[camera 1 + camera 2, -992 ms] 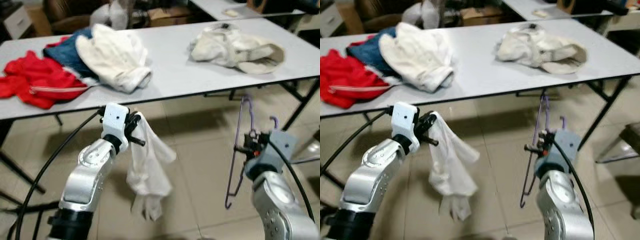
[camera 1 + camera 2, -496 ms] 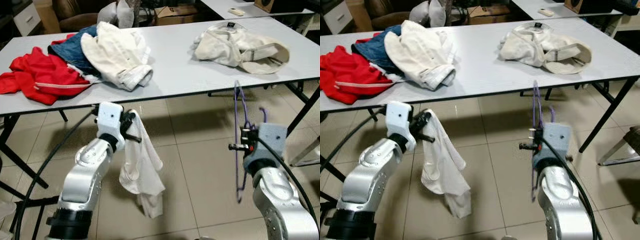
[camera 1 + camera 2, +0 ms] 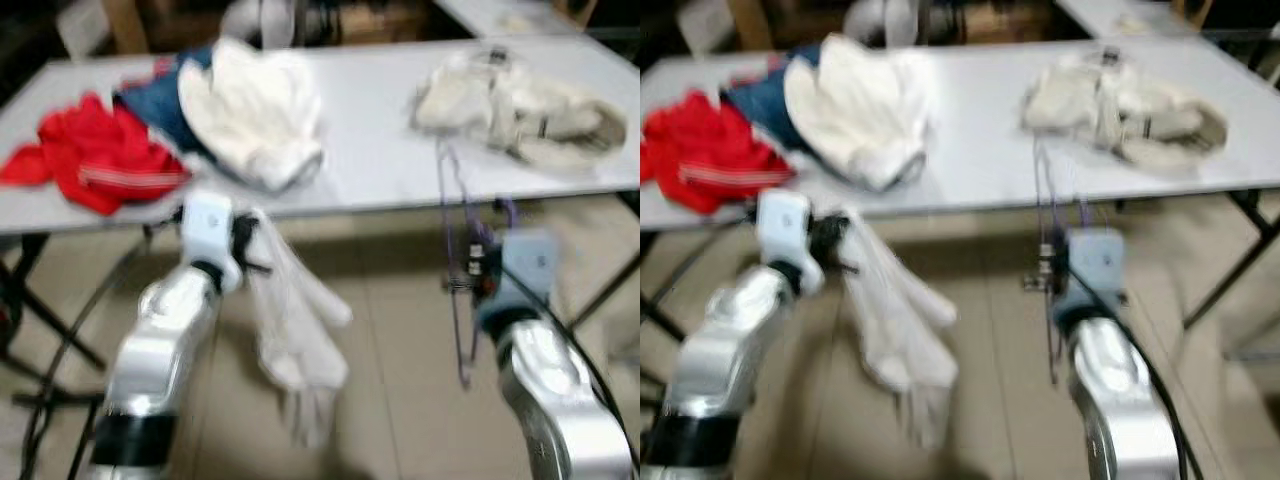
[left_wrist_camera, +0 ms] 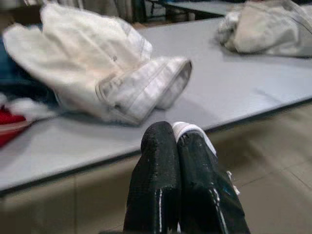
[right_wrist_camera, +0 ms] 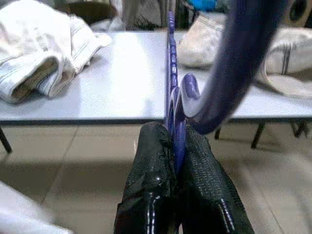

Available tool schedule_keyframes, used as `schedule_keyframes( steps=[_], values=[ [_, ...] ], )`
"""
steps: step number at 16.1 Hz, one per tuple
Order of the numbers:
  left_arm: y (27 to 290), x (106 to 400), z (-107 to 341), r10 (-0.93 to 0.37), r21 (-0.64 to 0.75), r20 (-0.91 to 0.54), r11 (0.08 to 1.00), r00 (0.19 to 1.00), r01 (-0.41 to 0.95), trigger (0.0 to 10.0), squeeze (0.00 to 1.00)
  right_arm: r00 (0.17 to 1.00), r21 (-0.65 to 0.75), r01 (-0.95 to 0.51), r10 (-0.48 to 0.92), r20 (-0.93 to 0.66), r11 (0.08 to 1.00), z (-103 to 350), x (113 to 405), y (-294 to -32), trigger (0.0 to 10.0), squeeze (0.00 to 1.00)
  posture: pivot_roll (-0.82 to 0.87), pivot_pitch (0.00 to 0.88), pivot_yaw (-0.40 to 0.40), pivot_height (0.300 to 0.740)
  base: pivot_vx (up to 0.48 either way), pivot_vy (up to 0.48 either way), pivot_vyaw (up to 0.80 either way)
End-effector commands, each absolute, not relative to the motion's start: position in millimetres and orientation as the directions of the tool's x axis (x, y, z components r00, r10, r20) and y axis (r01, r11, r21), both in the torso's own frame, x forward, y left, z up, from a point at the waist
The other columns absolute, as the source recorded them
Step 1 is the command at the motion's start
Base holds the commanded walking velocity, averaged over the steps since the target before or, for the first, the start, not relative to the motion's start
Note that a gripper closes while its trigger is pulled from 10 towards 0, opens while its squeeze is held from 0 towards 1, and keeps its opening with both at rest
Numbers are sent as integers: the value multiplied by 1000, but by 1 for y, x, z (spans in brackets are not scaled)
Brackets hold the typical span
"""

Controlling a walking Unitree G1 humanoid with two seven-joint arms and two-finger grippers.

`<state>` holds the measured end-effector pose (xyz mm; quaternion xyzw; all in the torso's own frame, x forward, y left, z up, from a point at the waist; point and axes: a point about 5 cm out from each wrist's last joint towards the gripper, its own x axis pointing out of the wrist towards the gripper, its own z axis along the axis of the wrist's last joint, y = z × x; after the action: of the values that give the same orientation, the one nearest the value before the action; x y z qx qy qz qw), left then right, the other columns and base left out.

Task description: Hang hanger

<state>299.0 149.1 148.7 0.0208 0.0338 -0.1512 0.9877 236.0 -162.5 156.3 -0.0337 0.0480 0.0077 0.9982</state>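
Clamped tight, the two black fingers of my right gripper [image 5: 176, 146] pinch the thin purple wire hanger [image 3: 452, 215], which stands nearly upright in front of my silver right arm; its upper end reaches up past the near edge of the long white folding table [image 3: 380, 150] and its lower end hangs toward the tiled floor [image 3: 400, 330]. My left gripper [image 4: 174, 134] is pressed together too, with a fold of the limp white cloth garment [image 3: 295, 330] caught between the fingers; the rest of it dangles below my left wrist, just in front of the table edge. On the table lie a red jacket with a pale stripe [image 3: 95, 160], a blue garment [image 3: 150, 95] beside it, a cream-white garment [image 3: 260, 110] bundled over that, and a beige crumpled jacket [image 3: 520, 100] well apart. Both head views are blurred.
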Motion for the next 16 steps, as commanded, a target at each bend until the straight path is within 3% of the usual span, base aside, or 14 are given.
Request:
schedule_keyframes(
  steps=[1, 5, 9, 10, 12, 13, 16],
  values=[
    [136, 301, 158, -351, 31, -29, 936, 936, 352, 10000, 0, 995, -89, -8, -1, -97, 996, 158, 235, -169, 10000, 0, -24, 0, 64, 740, 368, 0, 0],
    [128, 304, 164, -413, 42, -15, 910, 911, 413, 10000, 0, 993, -57, -86, 81, -83, 995, 167, 237, -166, 10000, 0, -22, 0, 59, 740, 370, 0, 0],
    [117, 309, 187, -555, 77, 25, 830, 832, 552, 10000, 0, 947, -71, -321, 320, -23, 944, 191, 231, -169, 10000, 0, -17, 0, 58, 740, 372, 0, 0],
    [121, 320, 203, -556, 97, 58, 830, 829, 550, 10000, 0, 897, -119, -443, 441, -43, 889, 200, 223, -174, 10000, 0, -18, 0, 61, 740, 371, 0, 0],
    [128, 333, 219, -542, 124, 83, 838, 836, 531, 10000, 0, 850, -156, -526, 521, -73, 836, 209, 216, -183, 10000, 0, -18, 0, 61, 740, 373, 0, 0],
    [136, 352, 242, -503, 153, 103, 860, 858, 486, 10000, 0, 752, -207, -659, 635, -175, 723, 218, 203, -194, 10000, 0, -22, 0, 66, 740, 368, 0, 0],
    [139, 368, 265, -455, 175, 115, 884, 883, 433, 10000, 0, 649, -215, -761, 715, -259, 612, 227, 197, -199, 10000, 0, -25, 0, 68, 740, 370, 0, 0]
  ],
)
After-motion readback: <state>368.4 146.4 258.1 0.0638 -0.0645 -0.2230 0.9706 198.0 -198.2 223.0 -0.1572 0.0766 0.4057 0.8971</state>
